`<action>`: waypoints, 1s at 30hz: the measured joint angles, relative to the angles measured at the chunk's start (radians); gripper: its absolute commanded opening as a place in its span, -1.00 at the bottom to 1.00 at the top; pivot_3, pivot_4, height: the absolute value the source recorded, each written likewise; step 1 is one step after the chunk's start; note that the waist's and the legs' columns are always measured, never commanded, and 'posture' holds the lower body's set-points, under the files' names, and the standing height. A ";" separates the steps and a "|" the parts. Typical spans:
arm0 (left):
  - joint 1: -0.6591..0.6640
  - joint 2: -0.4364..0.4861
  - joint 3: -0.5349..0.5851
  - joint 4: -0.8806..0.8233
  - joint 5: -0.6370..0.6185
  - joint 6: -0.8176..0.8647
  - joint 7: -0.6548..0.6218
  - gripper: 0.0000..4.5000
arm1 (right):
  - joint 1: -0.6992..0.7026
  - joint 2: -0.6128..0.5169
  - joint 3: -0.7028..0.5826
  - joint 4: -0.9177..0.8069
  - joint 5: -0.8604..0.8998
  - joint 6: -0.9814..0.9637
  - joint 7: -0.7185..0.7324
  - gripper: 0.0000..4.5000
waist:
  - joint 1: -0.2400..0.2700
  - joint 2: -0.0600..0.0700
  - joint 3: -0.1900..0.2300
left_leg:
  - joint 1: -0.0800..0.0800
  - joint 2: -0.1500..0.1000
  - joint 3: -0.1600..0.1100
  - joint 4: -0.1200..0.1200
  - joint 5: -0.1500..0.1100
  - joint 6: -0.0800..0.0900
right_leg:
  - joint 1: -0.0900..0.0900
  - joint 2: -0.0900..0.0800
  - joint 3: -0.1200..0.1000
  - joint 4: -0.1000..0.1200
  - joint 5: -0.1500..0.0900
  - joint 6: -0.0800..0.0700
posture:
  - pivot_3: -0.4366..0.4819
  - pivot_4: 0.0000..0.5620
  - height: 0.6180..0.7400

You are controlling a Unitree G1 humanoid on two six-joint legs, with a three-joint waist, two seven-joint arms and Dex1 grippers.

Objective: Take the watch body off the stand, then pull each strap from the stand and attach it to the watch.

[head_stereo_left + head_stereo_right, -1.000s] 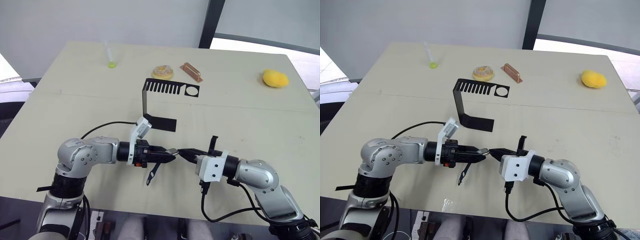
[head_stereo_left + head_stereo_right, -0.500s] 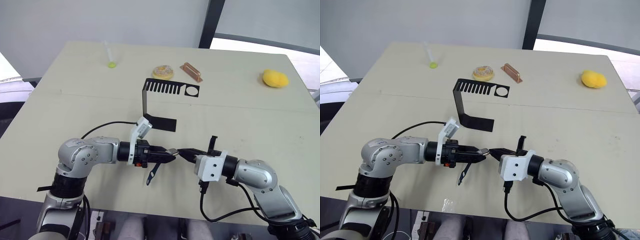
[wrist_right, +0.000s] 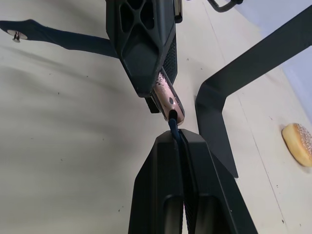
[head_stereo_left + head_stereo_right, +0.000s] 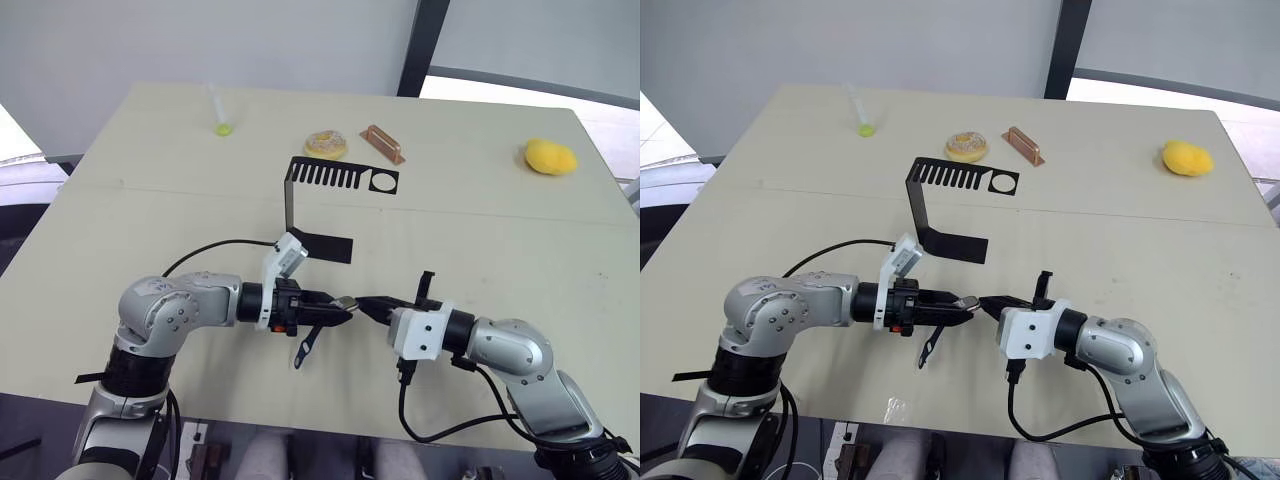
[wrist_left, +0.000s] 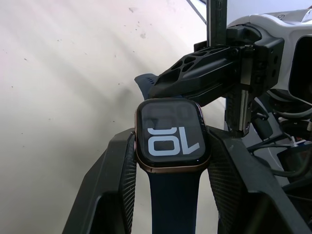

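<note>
Beige table (image 4: 480, 230) — left claw (image 4: 340, 305) clamps watch body (image 5: 171, 134); right claw (image 4: 368, 305) pinches a strap (image 3: 174, 127) against it.

silver arms, white wrist blocks, black cables.

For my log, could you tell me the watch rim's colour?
Coppery rose-gold on the watch body, clearest in the left wrist view.

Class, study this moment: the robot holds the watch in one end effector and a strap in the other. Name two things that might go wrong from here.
1. The right end effector pinches the second strap edge-on at the watch body; slight misalignment might jam it against the slot.
2. The attached strap dangles from the left end effector just above the table; it might drag and twist the watch.
</note>
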State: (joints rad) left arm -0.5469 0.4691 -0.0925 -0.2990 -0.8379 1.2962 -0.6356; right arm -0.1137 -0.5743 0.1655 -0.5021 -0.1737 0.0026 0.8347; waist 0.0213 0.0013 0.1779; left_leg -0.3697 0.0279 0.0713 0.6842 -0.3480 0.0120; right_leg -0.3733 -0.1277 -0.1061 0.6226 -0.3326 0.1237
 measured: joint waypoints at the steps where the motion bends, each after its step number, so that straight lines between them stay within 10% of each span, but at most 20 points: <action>1: 0.000 -0.002 -0.002 -0.001 0.005 -0.001 0.002 -0.30 | 0.000 0.000 0.002 0.000 -0.004 0.003 0.000 -1.00 | 0.000 0.000 0.000 | 0.000 0.000 0.000 0.000 0.000 0.000 | 0.000 0.000 0.000 0.000 0.000 0.000 | -0.05 -0.47 1.00; 30: -0.010 -0.065 0.035 -0.003 0.015 0.054 0.052 -0.30 | -0.009 0.000 0.005 0.000 -0.021 0.018 0.000 -1.00 | 0.000 0.000 0.000 | 0.000 0.000 0.000 0.000 0.000 0.000 | 0.000 0.000 0.000 0.000 0.000 0.000 | -0.05 -0.47 1.00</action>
State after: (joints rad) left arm -0.5565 0.4040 -0.0575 -0.3016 -0.8228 1.3507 -0.5836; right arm -0.1224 -0.5744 0.1706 -0.5020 -0.1947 0.0211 0.8347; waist 0.0214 0.0013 0.1779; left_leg -0.3699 0.0278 0.0713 0.6843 -0.3480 0.0120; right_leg -0.3734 -0.1277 -0.1061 0.6228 -0.3326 0.1237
